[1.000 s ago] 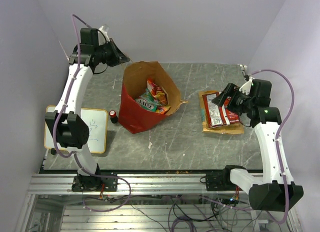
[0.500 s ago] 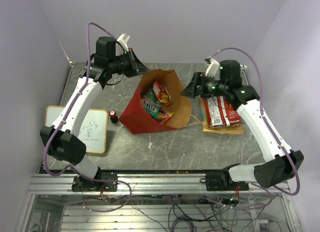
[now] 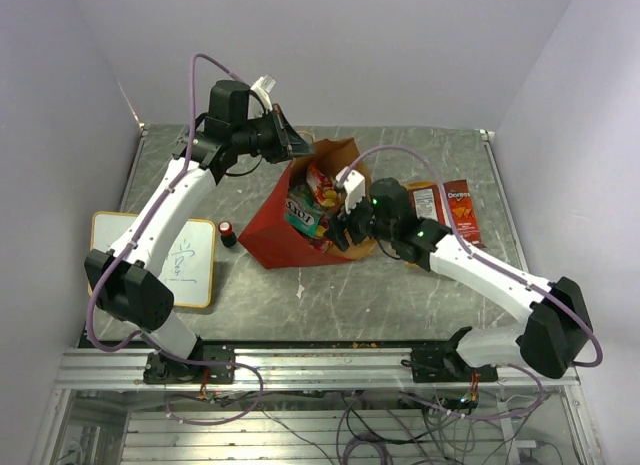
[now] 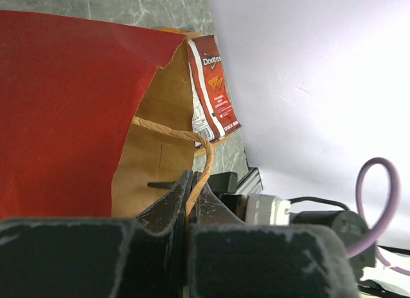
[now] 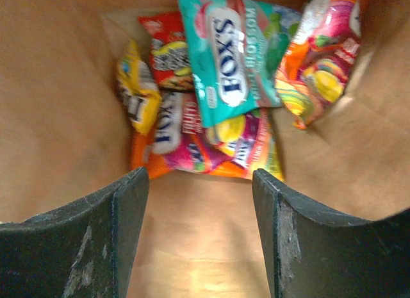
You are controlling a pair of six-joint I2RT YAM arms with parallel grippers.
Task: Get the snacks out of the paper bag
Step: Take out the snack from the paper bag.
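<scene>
The paper bag (image 3: 268,230), red outside and brown inside, lies tilted with its mouth toward the right. My left gripper (image 3: 296,144) is shut on its cord handle (image 4: 200,158) at the bag's far rim. My right gripper (image 5: 200,179) stands open inside the bag mouth (image 3: 336,233), nothing between its fingers. Just past its fingertips lie several snacks: a teal packet (image 5: 234,54), a small yellow packet (image 5: 136,86), a red one (image 5: 165,49), an orange multicoloured one (image 5: 323,51) and a pink one (image 5: 211,141). A red Doritos packet (image 3: 459,207) lies outside on the table.
A yellow-framed whiteboard (image 3: 170,260) lies at the left edge, and a small red-and-black cylinder (image 3: 228,232) stands beside the bag. Another packet (image 3: 425,198) lies next to the Doritos. The back wall is close behind the bag.
My right arm left the packets on the right and swung into the bag mouth, its jaws narrowing a little. My left arm pulled the bag's rim to the right by the handle.
</scene>
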